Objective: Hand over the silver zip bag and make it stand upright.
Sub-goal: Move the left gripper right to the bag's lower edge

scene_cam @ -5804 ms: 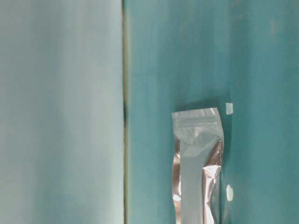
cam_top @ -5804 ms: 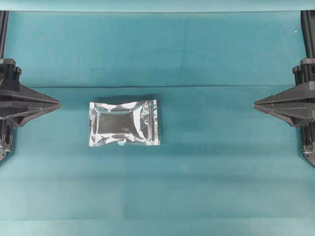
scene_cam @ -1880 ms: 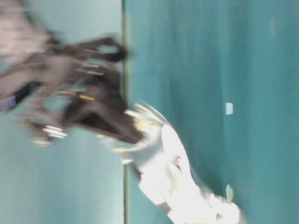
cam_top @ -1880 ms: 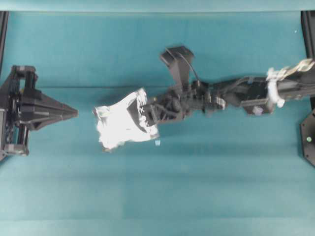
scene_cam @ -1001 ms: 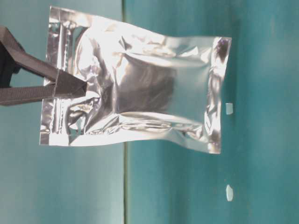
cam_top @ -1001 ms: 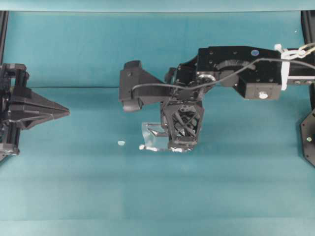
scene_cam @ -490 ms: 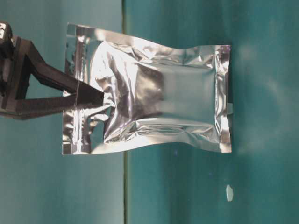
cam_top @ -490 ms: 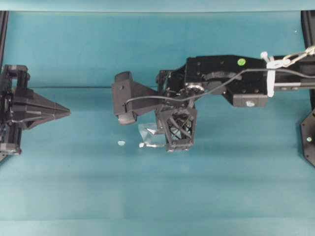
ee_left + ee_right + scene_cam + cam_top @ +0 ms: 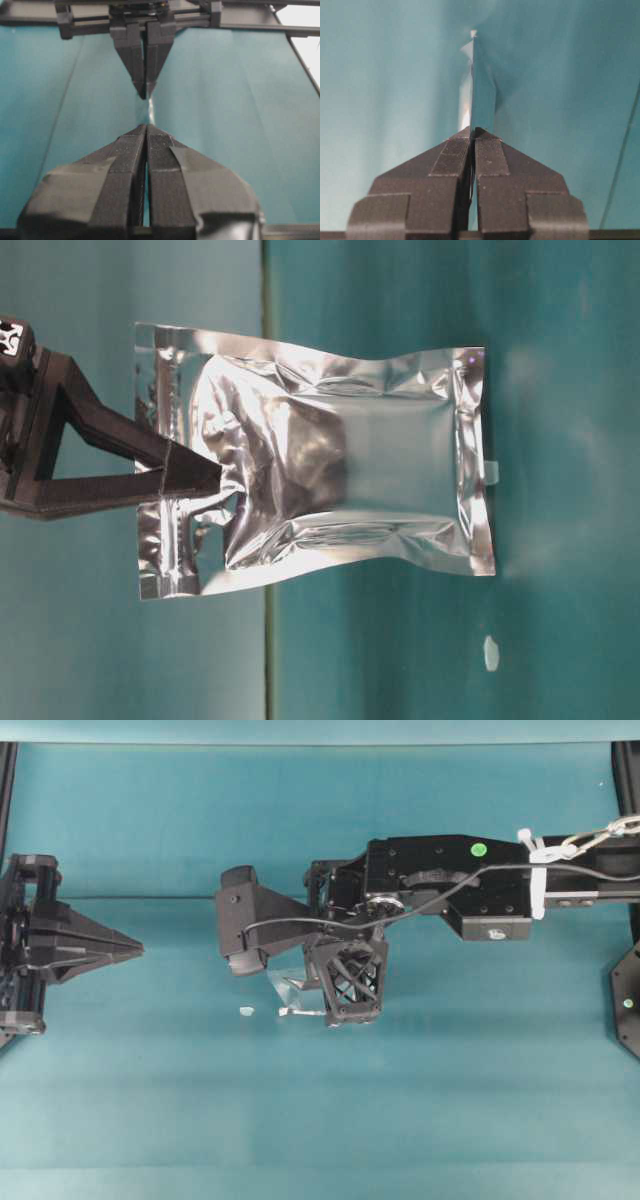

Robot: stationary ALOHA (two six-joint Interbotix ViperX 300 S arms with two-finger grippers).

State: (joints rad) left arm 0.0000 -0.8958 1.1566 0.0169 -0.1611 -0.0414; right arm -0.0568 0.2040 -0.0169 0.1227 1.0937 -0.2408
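The silver zip bag hangs vertically, a shiny crinkled foil pouch. My right gripper is shut on its zip edge from above. Its lower edge is close to the teal cloth; I cannot tell whether it touches. From overhead the silver zip bag shows only edge-on beneath the right gripper. In the right wrist view the silver zip bag runs straight out from the right gripper. My left gripper is shut and empty at the left, pointing at the bag. In the left wrist view the left gripper faces the thin silver zip bag.
Teal cloth covers the table, with a fold line across the far half. A small white speck lies left of the bag. The right arm stretches in from the right edge.
The right arm has shifted a little to the left and lowered the bag, which now hangs straighter. The left gripper has stayed put.
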